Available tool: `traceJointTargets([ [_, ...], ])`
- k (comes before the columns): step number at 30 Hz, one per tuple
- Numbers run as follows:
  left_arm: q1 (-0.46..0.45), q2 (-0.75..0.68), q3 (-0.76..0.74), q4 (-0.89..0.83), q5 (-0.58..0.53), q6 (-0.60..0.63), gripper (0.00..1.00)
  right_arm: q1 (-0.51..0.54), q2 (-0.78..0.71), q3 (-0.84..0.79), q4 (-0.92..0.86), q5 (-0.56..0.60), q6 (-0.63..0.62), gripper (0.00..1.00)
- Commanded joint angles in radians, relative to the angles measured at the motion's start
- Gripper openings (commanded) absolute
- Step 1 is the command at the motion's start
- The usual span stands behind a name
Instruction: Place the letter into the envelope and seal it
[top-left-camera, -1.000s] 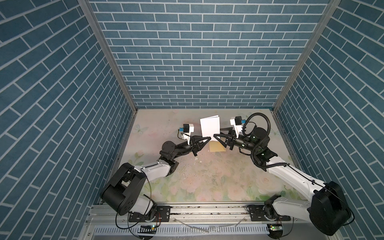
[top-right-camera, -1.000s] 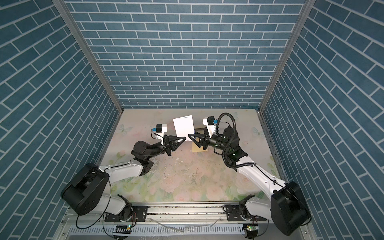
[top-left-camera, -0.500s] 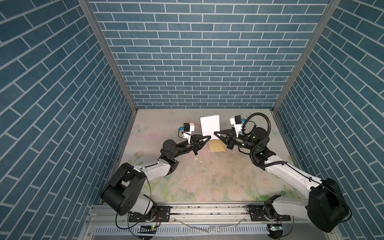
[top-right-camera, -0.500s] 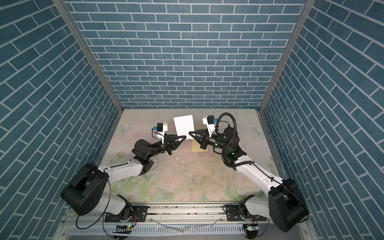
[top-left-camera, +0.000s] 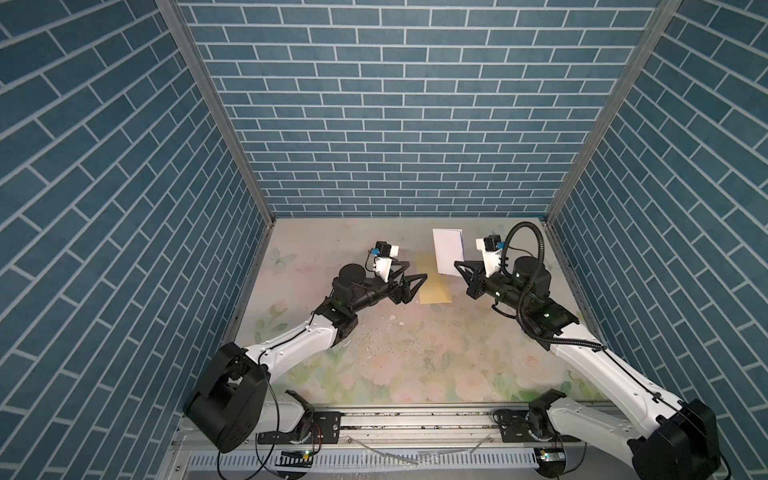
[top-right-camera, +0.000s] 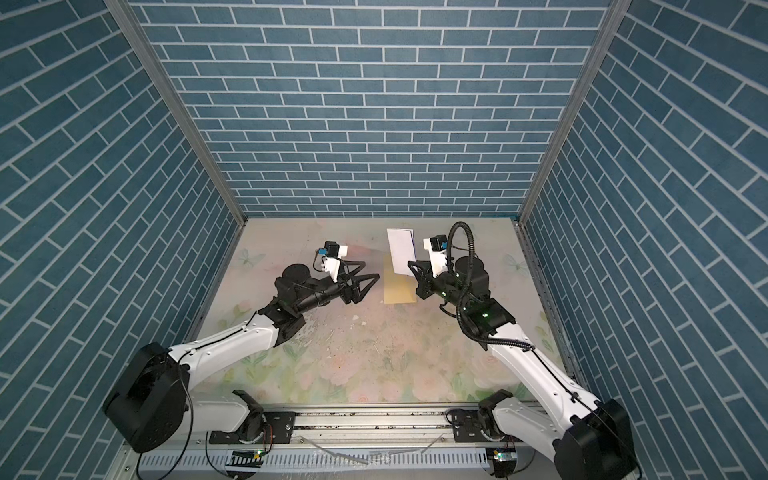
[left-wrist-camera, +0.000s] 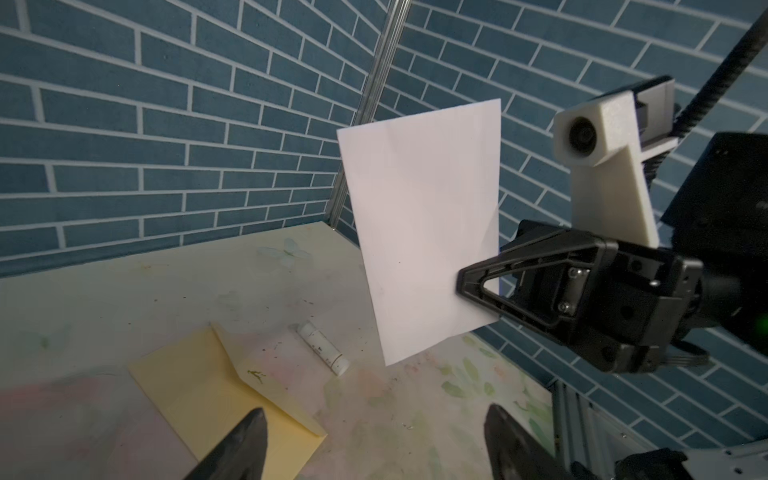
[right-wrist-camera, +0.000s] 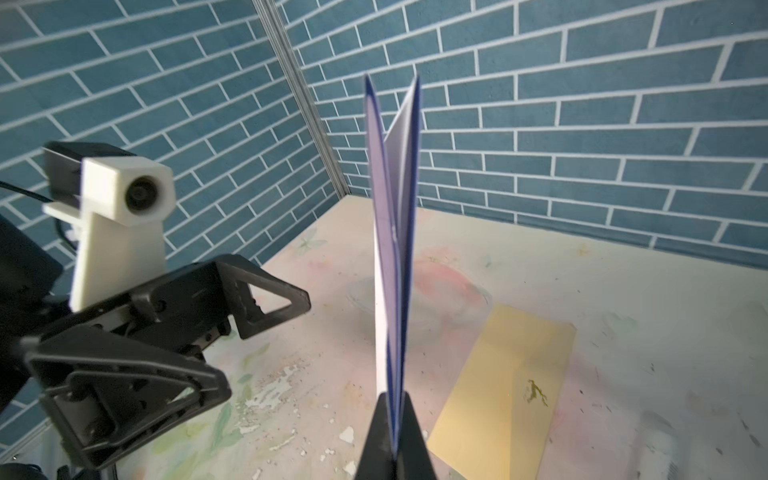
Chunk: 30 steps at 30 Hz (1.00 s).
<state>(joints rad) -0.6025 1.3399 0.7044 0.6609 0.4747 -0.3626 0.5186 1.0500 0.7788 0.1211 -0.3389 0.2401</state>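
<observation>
Over the left half of the desk (top-left-camera: 395, 353) our left gripper (top-left-camera: 417, 271) hangs released, jaws spread wide on nothing, just left of the envelope (top-left-camera: 432, 286). We see that envelope lying flat between the two arms, yellow-tan, its long axis running away from the robot's base. Its pointed flap stands open, raised along its long right side, with a small dark mark near the tip. A white glue stick (left-wrist-camera: 322, 349) lies on the desk near it. Above the envelope's far end the letter (top-left-camera: 448, 251) stands upright in the air. It is folded, plain white outside, with dark blue edging showing between the leaves in the right wrist view. Our right gripper (top-left-camera: 457, 269) is clenched low on its edge, near the bottom corner. We judge the empty left gripper the nearer one to hold the flap open, and the letter must tip from upright to lie along the envelope.
</observation>
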Motion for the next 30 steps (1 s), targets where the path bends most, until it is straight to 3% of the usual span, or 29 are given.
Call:
traceJointTargets([
  [1, -0.003, 0.012, -0.003, 0.024, 0.008, 0.041, 0.88, 0.0, -0.014, 0.05, -0.069, -0.085, -0.065, 0.0],
  [9, -0.002, 0.047, -0.003, 0.174, 0.091, -0.023, 0.9, 0.0, 0.011, 0.024, 0.063, -0.332, -0.011, 0.0],
  [14, -0.002, 0.071, -0.003, 0.263, 0.134, -0.074, 0.82, 0.001, 0.046, 0.024, 0.136, -0.422, 0.036, 0.0],
  [17, -0.002, 0.083, -0.003, 0.308, 0.163, -0.093, 0.66, 0.001, 0.069, 0.025, 0.16, -0.431, 0.054, 0.0],
  [23, 0.003, 0.084, -0.036, 0.299, 0.141, -0.081, 0.06, 0.001, 0.103, 0.038, 0.16, -0.374, 0.057, 0.0],
  [24, 0.007, 0.077, -0.034, 0.268, 0.123, -0.075, 0.0, 0.001, 0.104, 0.043, 0.149, -0.351, 0.052, 0.11],
  [26, 0.013, 0.056, -0.036, 0.182, 0.066, -0.052, 0.0, 0.001, 0.102, 0.054, 0.111, -0.285, 0.038, 0.42],
  [27, 0.016, 0.038, -0.038, 0.126, 0.03, -0.034, 0.0, 0.002, 0.099, 0.06, 0.083, -0.227, 0.027, 0.53],
  [30, 0.02, -0.024, -0.035, -0.052, -0.097, 0.006, 0.0, 0.001, 0.111, 0.084, -0.019, -0.01, 0.015, 0.68],
])
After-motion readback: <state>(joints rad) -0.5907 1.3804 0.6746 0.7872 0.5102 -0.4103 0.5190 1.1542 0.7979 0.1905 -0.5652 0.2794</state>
